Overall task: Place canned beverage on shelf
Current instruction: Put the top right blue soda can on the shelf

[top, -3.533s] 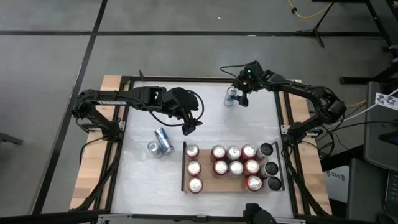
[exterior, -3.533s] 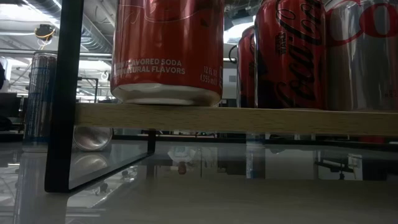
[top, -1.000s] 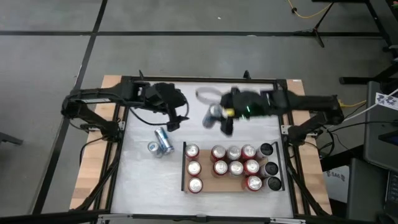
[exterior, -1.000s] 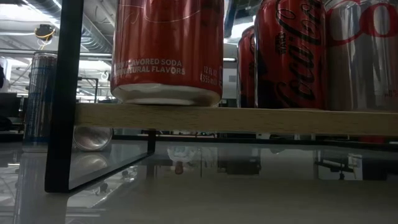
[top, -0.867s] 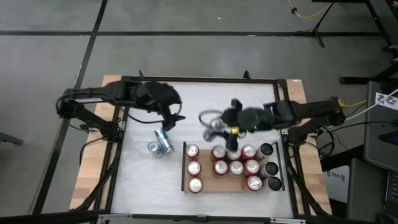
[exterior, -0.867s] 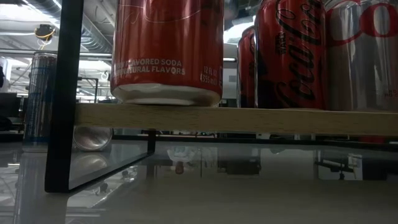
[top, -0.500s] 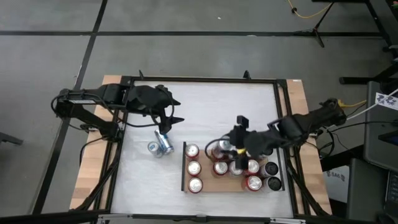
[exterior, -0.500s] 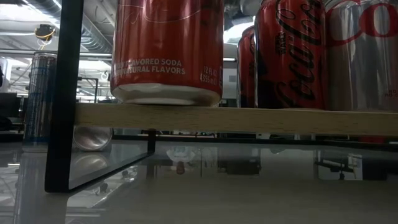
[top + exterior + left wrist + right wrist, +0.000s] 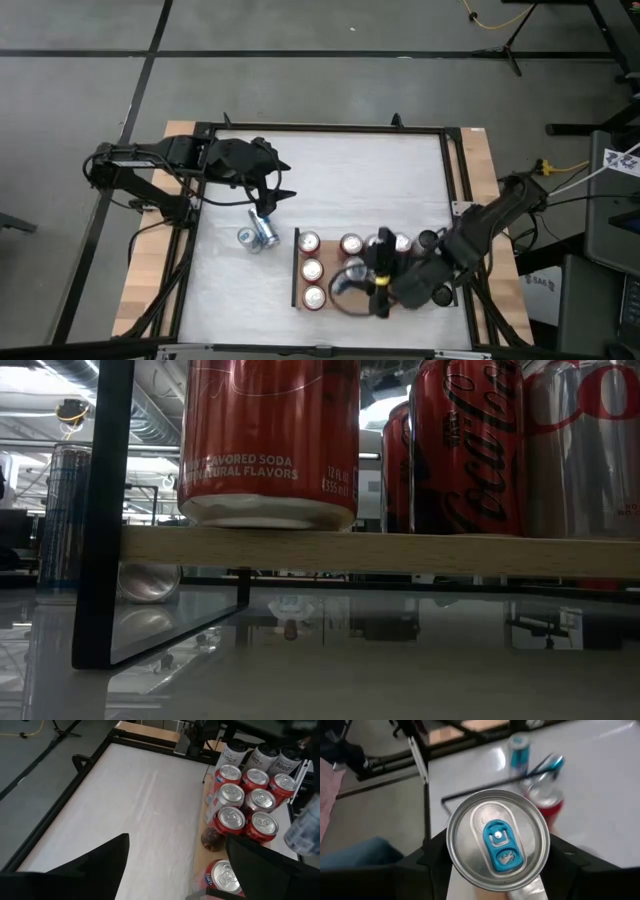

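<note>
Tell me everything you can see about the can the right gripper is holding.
The can is silver aluminium with a bright blue pull tab on its unopened lid. It is tilted, clamped between the right gripper's dark fingers, which press its sides. In the high view it hangs over the shelf, beside the red cans.

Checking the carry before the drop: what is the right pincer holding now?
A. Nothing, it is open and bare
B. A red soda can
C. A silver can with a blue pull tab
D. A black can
C: in the right wrist view the right pincer grips a silver can with a blue pull tab, held over the shelf.
</note>
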`<state>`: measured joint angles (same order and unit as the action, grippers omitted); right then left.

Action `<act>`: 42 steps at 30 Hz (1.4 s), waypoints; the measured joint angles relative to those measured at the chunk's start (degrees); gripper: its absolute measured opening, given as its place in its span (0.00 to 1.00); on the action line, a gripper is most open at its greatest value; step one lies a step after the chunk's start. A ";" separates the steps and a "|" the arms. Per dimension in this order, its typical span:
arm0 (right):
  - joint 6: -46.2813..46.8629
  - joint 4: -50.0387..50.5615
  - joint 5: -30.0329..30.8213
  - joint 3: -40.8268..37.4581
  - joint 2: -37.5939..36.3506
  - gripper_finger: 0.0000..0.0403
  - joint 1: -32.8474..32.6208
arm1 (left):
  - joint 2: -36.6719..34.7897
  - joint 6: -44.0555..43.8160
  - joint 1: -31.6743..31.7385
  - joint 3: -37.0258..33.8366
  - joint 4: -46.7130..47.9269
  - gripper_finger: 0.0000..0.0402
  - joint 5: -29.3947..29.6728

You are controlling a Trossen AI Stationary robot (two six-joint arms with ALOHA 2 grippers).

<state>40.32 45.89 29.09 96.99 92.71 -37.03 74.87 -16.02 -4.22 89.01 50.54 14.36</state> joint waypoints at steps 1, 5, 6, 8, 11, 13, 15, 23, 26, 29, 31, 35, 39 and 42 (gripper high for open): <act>0.97 0.00 -0.36 0.00 0.89 0.55 -0.50 | 0.00 0.02 -0.01 0.01 0.00 0.80 -0.07; 3.01 0.02 -0.42 -0.04 3.68 0.55 -2.51 | 0.00 0.05 -0.01 0.02 0.00 0.80 -0.10; 3.06 0.02 -0.40 -0.04 4.17 0.55 -2.80 | 0.00 0.04 0.00 0.01 0.00 0.80 -0.10; 3.12 0.02 -0.13 -0.04 5.02 0.55 -3.33 | 0.00 0.03 -0.01 0.02 0.00 0.80 -0.10; 3.43 0.00 -0.08 -0.04 6.44 0.55 -3.57 | 0.00 0.01 -0.05 0.01 0.00 0.80 -0.08; 4.33 0.00 -0.14 -0.04 7.47 0.55 -3.54 | 0.00 0.01 -0.33 0.02 -0.02 0.80 -0.07; 4.50 0.00 -0.16 -0.04 8.59 0.55 -3.50 | 0.00 -0.01 -0.65 0.01 -0.02 0.80 -0.07; 5.81 0.02 0.95 -0.04 12.59 0.55 -3.50 | 0.00 -0.06 -2.52 0.01 -0.02 0.80 -0.06; 6.20 0.04 1.13 -0.04 13.92 0.55 -3.48 | 0.00 -0.06 -3.19 0.00 -0.02 0.80 -0.07; 6.40 0.00 1.08 -0.04 15.18 0.55 -3.46 | 0.00 -0.06 -3.78 0.00 -0.02 0.80 -0.06; 6.41 0.01 0.91 -0.04 15.95 0.55 -3.46 | 0.00 -0.06 -4.10 0.00 -0.02 0.80 -0.05; 6.61 0.05 0.89 -0.04 16.43 0.55 -3.46 | 0.00 -0.06 -4.49 0.00 -0.02 0.80 -0.05; 7.39 -0.62 4.05 -0.04 16.36 0.55 -3.46 | 0.00 -0.08 -4.51 0.00 -0.02 0.80 -0.07; 7.43 -1.07 4.32 -0.04 16.36 0.55 -3.44 | 0.00 -0.07 -4.49 0.00 -0.03 0.80 -0.05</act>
<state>47.75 44.82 33.41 96.95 109.08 -40.47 74.87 -16.09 -8.71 89.01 50.52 14.31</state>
